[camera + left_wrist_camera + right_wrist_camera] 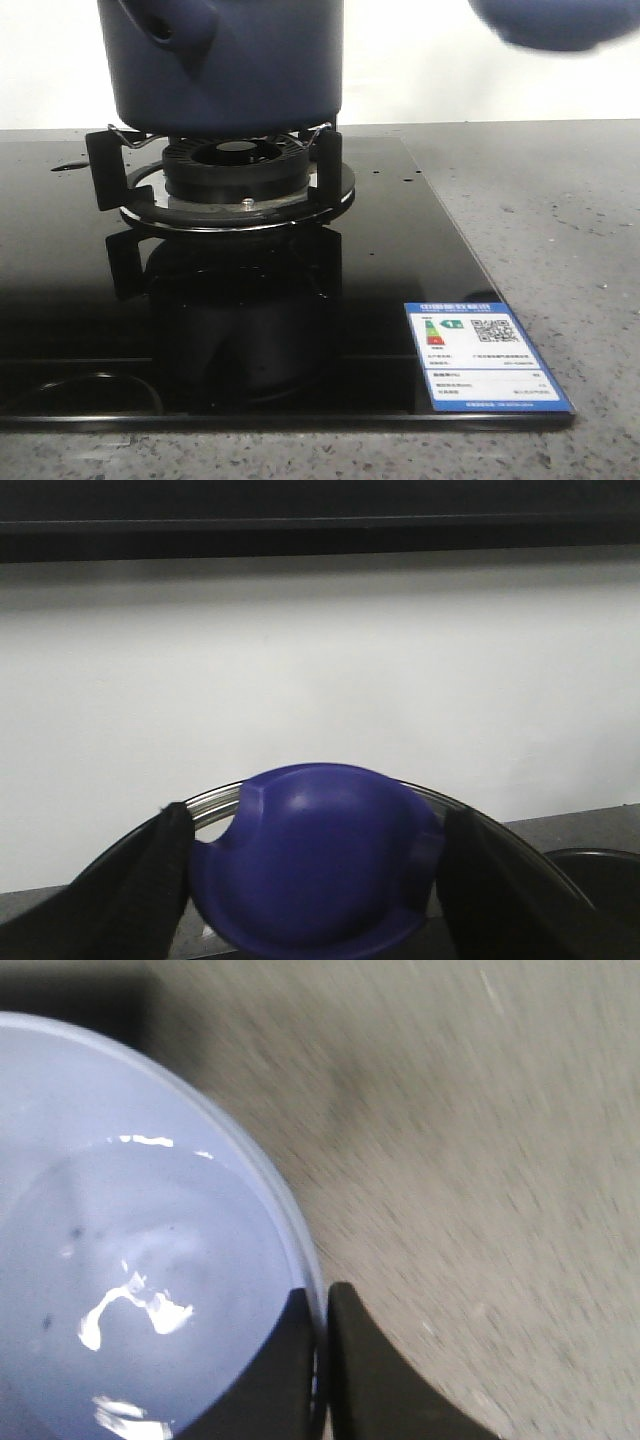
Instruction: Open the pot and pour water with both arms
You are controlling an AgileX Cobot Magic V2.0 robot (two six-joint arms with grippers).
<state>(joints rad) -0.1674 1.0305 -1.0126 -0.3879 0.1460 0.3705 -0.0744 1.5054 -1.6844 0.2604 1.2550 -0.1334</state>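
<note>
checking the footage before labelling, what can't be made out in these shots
- Front view: the pot is cut off by the top edge, so its rim and contents are unseen.
- Front view: a blurred blue shape at the top right corner is cut off.
- Left wrist view: the blue knob between the fingers hides most of the lid.
- Right wrist view: the countertop is motion-blurred.

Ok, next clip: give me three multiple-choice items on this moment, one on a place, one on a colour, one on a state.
1. Where is the pot? A on the burner stand; B on the grey counter; C on the sticker.
2. What colour is the lid knob? A red; B blue; C white.
3. What state is the right pincer in? A wide open; B shut on the bowl rim; C holding a spoon.

Answers: A, its base rests on the burner stand. B, the knob shows blue. B, its fingers pinch the bowl rim.
</note>
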